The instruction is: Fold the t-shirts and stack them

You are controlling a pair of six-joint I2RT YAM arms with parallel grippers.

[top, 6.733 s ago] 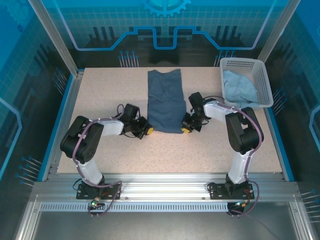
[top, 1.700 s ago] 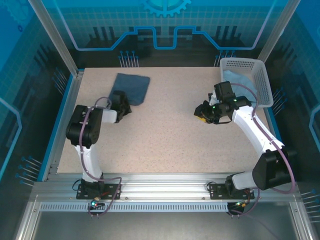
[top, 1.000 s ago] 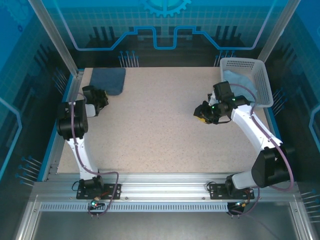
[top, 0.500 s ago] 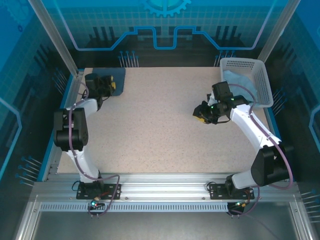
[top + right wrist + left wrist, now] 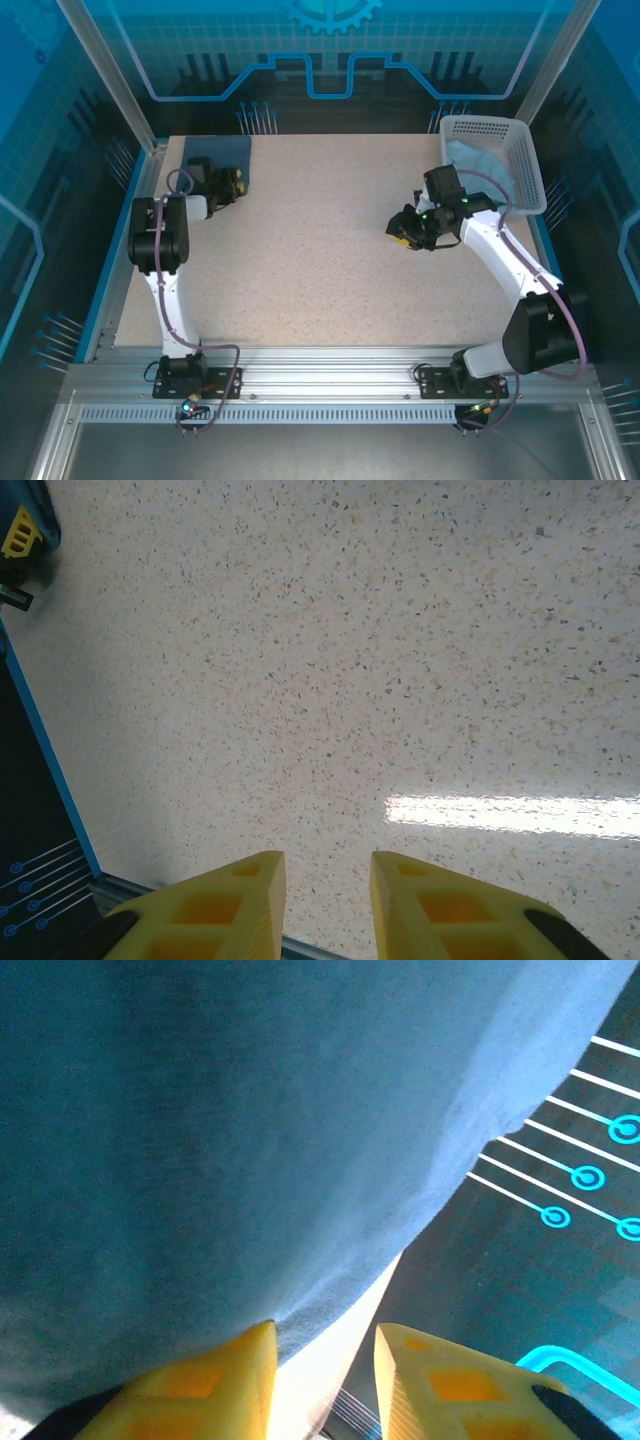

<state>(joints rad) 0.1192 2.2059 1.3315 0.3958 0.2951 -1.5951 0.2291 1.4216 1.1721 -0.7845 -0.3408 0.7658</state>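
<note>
The dark slate-blue t-shirt [image 5: 222, 152] lies folded in the far left corner of the table. My left gripper [image 5: 233, 183] sits at its near right edge. In the left wrist view the shirt [image 5: 250, 1140] spreads just beyond the left gripper [image 5: 325, 1328], which is open, with the cloth's edge by the left fingertip and bare table between the yellow fingers. The pale blue t-shirt [image 5: 478, 172] lies bunched in the white basket [image 5: 487, 122]. My right gripper [image 5: 398, 230] hovers right of centre, left of the basket. The right gripper [image 5: 327, 857] is open over bare table.
The speckled table [image 5: 320, 260] has a blue raised border on its left edge [image 5: 128, 230]. The basket stands at the far right corner. Blue-lit enclosure walls surround the table.
The dark shirt, earlier a long strip at the table's middle, now lies folded in the far left corner. The left jaws have opened and let it go. The right arm has held still this last second.
</note>
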